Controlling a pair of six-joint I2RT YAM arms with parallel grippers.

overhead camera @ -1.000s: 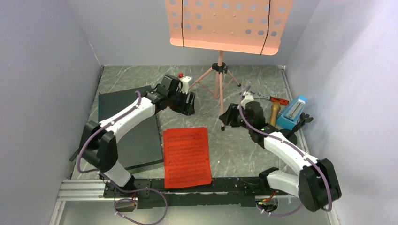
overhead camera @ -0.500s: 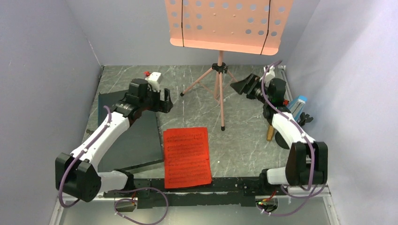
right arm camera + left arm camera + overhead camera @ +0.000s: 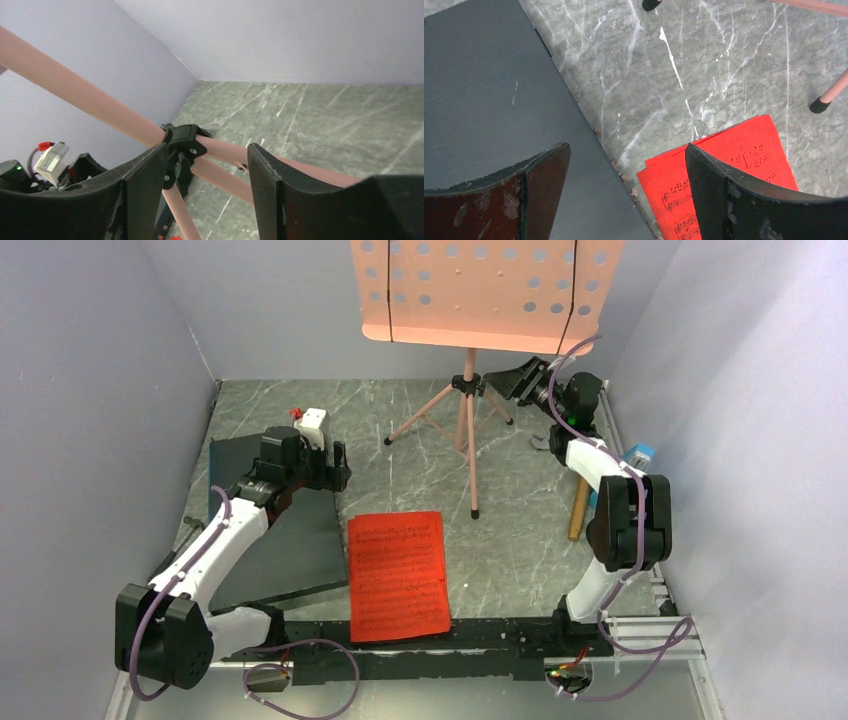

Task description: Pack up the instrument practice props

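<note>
Pink stand (image 3: 468,365) hub now just ahead of open right pincer (image 3: 207,150); left pincer (image 3: 626,150) open, farther left

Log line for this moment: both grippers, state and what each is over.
left gripper: open, above slab edge beside red sheet music | right gripper: open, at hub of music stand | nothing held

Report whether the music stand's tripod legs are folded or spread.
Spread: the pink music stand is upright, three legs splayed from the black collar, feet well apart.
</note>
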